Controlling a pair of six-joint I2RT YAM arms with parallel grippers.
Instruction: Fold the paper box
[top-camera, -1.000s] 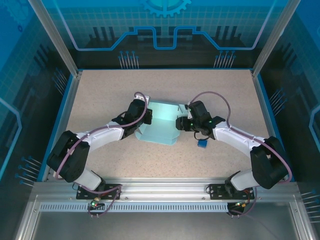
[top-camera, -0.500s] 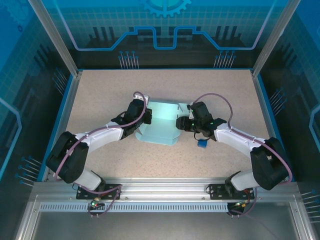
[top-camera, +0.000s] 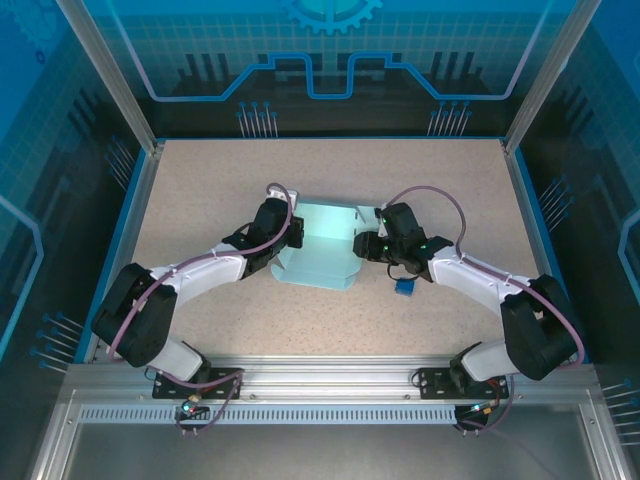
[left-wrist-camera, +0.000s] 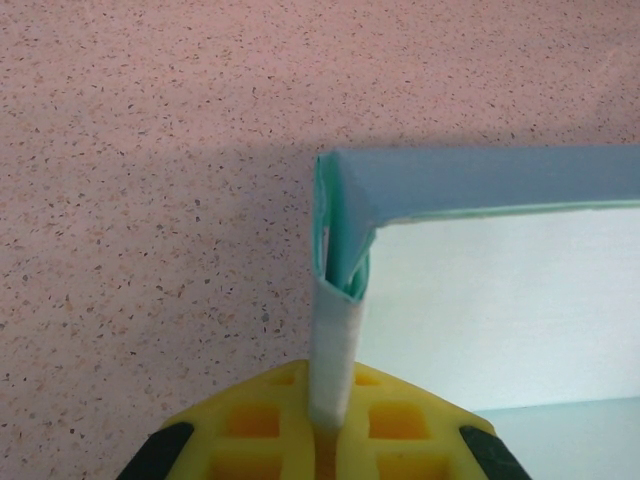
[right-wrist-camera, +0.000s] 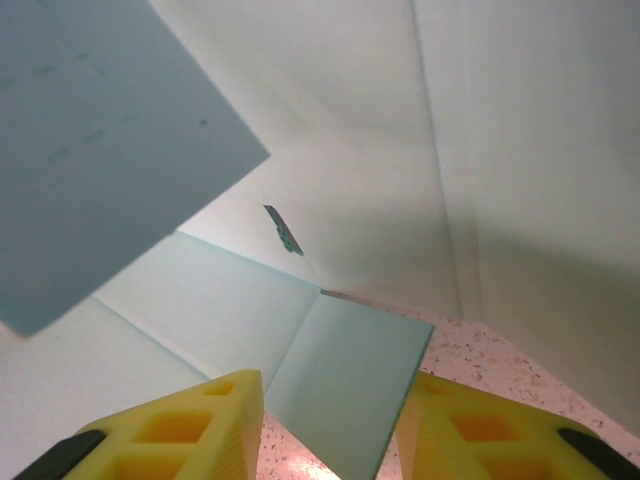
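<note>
Where the paper box (top-camera: 322, 248) lies: we see it on the middle of the table (top-camera: 430, 190), between the two arms. It is a pale aqua card tray, half formed, with its near flaps spread flat.
Left gripper (top-camera: 288, 240): it sits at the box's left wall. From the left wrist, its yellow fingers (left-wrist-camera: 250, 430) are clamped on the doubled-over card at a corner of that wall. We judge this keeps the fold pressed and stops the box sliding.
Right gripper (top-camera: 364, 246): it sits at the box's right side. From the right wrist, its fingers (right-wrist-camera: 190, 420) stand apart with a loose flap lying between them, and neither pad clearly touches it. We judge it is lined up to take that flap.
Dark blue cube (top-camera: 404, 289): it rests to the right of the box, beside the right arm and apart from the card.
Stage: we judge the fold is partly done, with the right-side flaps not yet tucked.
Risk: the card is thin, so a hard push from the right could buckle it or pull it from the left grip.
</note>
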